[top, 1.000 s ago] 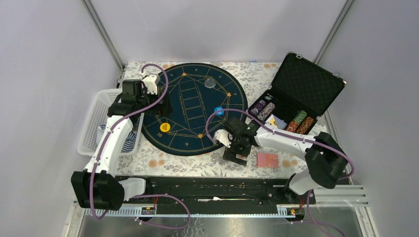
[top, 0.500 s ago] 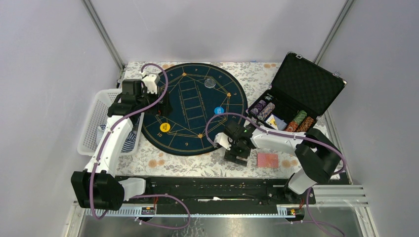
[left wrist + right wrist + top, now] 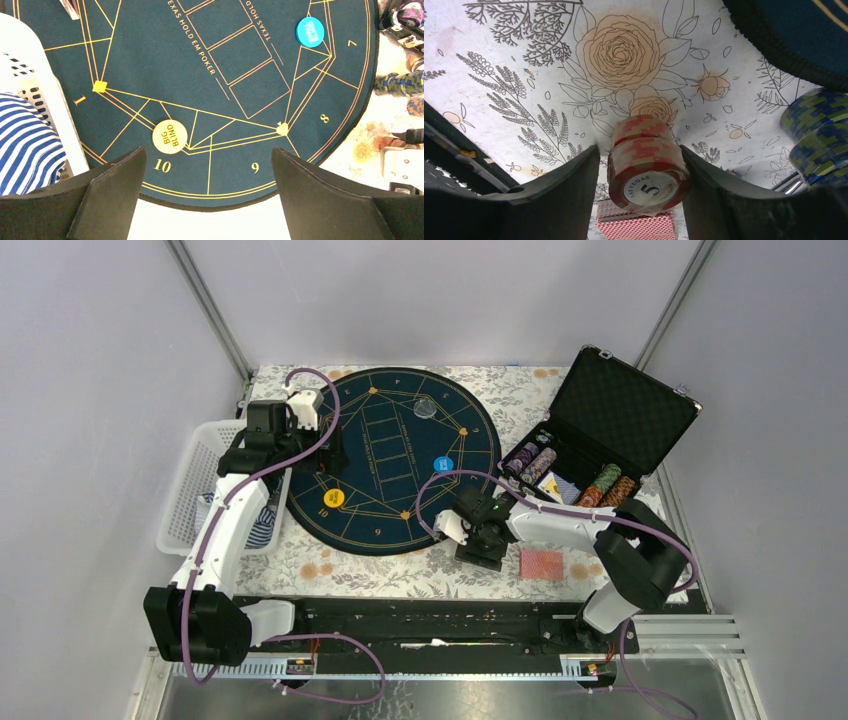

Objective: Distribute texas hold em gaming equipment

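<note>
Red chips (image 3: pixel 646 160) pinched in right pincer (image 3: pixel 639 156), cards (image 3: pixel 636 228) cut off

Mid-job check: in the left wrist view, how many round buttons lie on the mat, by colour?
Yellow button: 1
Blue button: 1
Total: 2

A round dark-blue mat with gold lines (image 3: pixel 395 430) carries a yellow round button (image 3: pixel 334 498) at its 8 o'clock and a blue round button (image 3: pixel 444 464) at 3 o'clock. Off its edge, between 4 and 5 o'clock, the right gripper (image 3: pixel 484 552) hangs near a red-backed card stack (image 3: pixel 542 563).
</note>
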